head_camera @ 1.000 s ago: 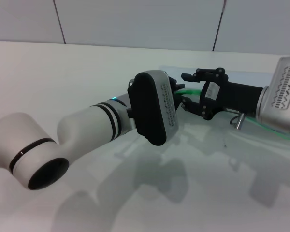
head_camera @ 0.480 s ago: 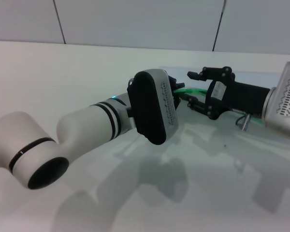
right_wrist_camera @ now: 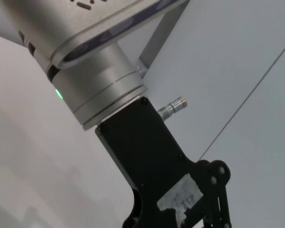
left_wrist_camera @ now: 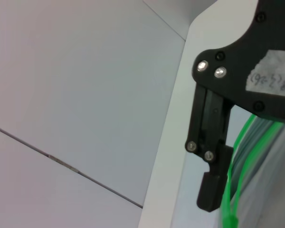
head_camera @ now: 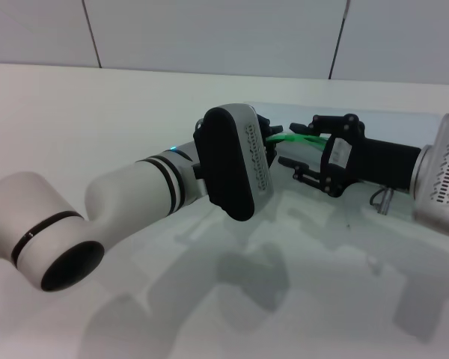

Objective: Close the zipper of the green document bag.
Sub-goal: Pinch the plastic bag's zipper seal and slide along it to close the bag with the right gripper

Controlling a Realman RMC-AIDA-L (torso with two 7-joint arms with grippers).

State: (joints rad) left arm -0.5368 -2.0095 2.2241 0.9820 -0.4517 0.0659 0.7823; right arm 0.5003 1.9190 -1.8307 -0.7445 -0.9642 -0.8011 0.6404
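We are looking down at a smooth, matte white worktop [head_camera: 97,127] with pale wall panels behind it. Our left arm, a rounded glossy white shell with black joint rings, is reaching to the middle, and its bulky black and silver wrist is hiding most of the left gripper [head_camera: 268,142], which is closed on the green strip. Just beyond it, the thin, bright green plastic zipper [head_camera: 293,137] is lifting up in a curved strip. The green document bag [head_camera: 359,217], a flat translucent pouch, is lying on the worktop's right side, mostly under the right arm. The right gripper [head_camera: 288,144], black and angular with jointed linkages, is reaching in from the right with its fingers spread apart, one above and one below the green strip. Compared with a second ago, the right gripper is sitting slightly farther from the left wrist, and its silver forearm is showing less at the frame edge.
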